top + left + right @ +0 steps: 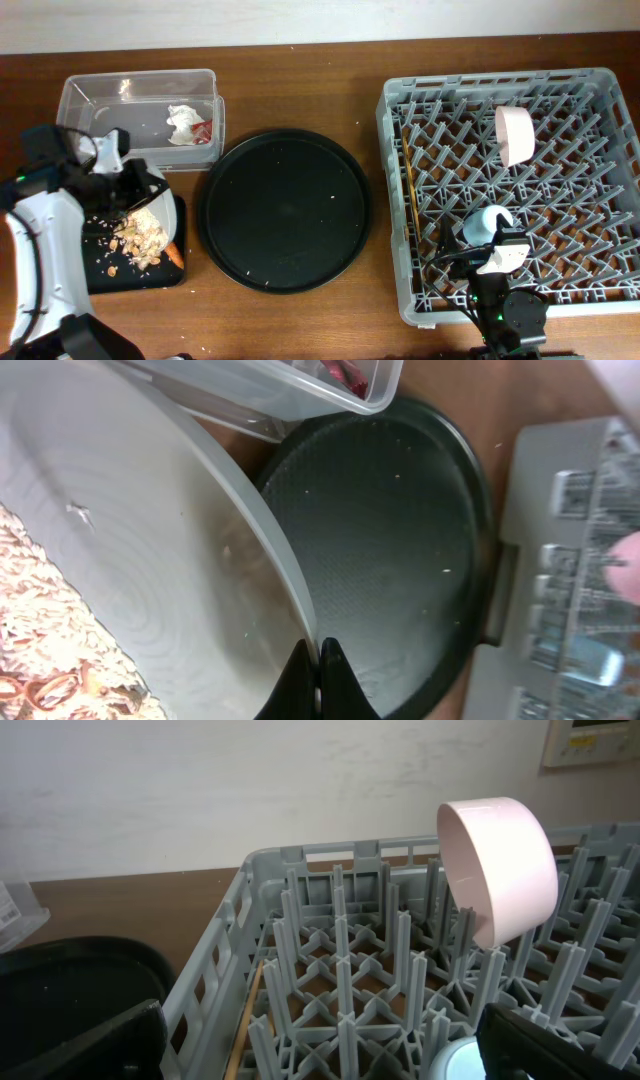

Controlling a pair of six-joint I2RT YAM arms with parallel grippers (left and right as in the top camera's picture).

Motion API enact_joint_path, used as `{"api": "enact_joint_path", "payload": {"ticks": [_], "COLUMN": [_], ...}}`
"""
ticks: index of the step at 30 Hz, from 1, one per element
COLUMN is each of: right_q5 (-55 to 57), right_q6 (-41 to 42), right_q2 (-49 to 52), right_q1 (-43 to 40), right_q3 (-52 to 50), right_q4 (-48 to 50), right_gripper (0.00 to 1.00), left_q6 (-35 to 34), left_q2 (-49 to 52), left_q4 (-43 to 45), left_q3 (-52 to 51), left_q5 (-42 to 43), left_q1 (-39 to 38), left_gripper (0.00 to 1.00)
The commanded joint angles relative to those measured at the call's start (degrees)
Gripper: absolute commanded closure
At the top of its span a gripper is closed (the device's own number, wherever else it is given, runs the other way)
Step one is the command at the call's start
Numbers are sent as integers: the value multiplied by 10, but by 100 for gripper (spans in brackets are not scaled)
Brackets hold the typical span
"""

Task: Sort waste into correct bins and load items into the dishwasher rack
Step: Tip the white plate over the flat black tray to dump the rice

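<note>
Over at the left edge of the overhead view: pinching the rim of the pale dish [150, 560] with the left tool [316, 652], fingers pressed together on the thin edge. Holding that dish tilted above the shallow black rectangular tray [140, 278], with beige food scraps [145, 240] heaped across both dish and tray. Just at the lower right of the pile, touching it, an orange carrot piece [174, 254].

Up in the upper left, on the table [300, 80], sits the clear tub [105, 105], holding a crumpled white napkin [182, 122] with the small red wrapper [203, 129] touching it, both against the tub's right end.

In the centre, just beside both bins, lies the round black tray [285, 210], dotted with a few crumbs.

Filling the right side, the grey dishwasher rack [390, 200]. Standing on edge among the pegs at its upper right, a pale bowl [514, 133], opening facing left. Along the rack's left wall, thin chopsticks [411, 200] lying lengthwise. Near the lower middle, the light-blue cup [487, 222].

At the bottom of the rack, hovering with fingers spread wide, the right tool [320, 1020], gripping nothing; low between those fingers, nearer the right-hand one in the wrist view, that same cup.
</note>
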Motion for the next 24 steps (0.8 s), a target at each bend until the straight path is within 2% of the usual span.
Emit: {"api": "enact_joint_path", "payload": {"ticks": [1, 7, 16, 24], "right_q5": [-1, -1, -1, -1], "right_q6": [3, 4, 3, 3], "right_q2": [-5, -5, -5, -5], "right_q1": [-3, -3, -3, -3], "right_q3": [-3, -3, -3, -3], "right_q4": [-5, -5, -5, -5], "right_gripper": [2, 2, 2, 2], "left_q6": [27, 68, 91, 229], "left_q2": [-12, -17, -52, -55], "left_q4": [-10, -13, -58, -128], "left_q3": [-15, -21, -21, -21], "left_q5": [69, 210, 238, 360], "left_q1": [38, 102, 207, 250], "left_gripper": [100, 100, 100, 100]}}
